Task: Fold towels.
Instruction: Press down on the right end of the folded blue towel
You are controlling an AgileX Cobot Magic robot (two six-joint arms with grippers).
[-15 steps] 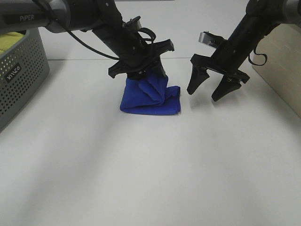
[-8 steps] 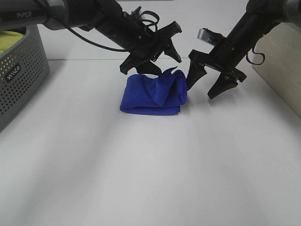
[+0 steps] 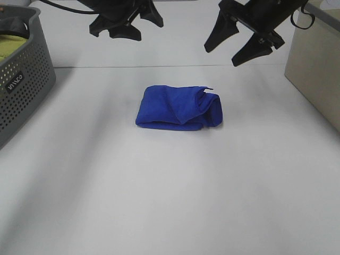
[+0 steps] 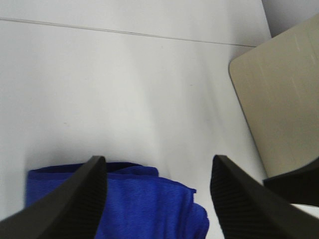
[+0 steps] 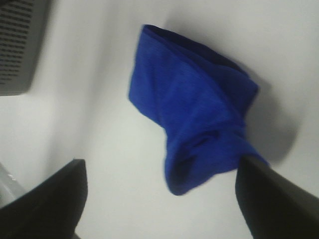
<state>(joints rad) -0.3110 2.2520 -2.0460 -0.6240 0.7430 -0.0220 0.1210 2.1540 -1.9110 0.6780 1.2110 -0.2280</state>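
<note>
The royal-blue towel [image 3: 178,108] lies folded in a thick bundle on the white table, its right end bunched and rolled. It also shows in the left wrist view [image 4: 114,204] and the right wrist view [image 5: 194,119]. My left gripper [image 3: 127,24] is open and empty, raised above and behind the towel at the top left. My right gripper [image 3: 236,42] is open and empty, raised above and behind the towel's right end. Neither gripper touches the towel.
A grey perforated basket [image 3: 24,79] with a yellow-green cloth [image 3: 9,45] inside stands at the left edge. A beige board or box [image 3: 313,69] stands at the right edge, also in the left wrist view [image 4: 279,94].
My left gripper let go of the towel and rose up and back. My right gripper also rose away. The towel dropped and settled flat on the table, its right end rolled.
</note>
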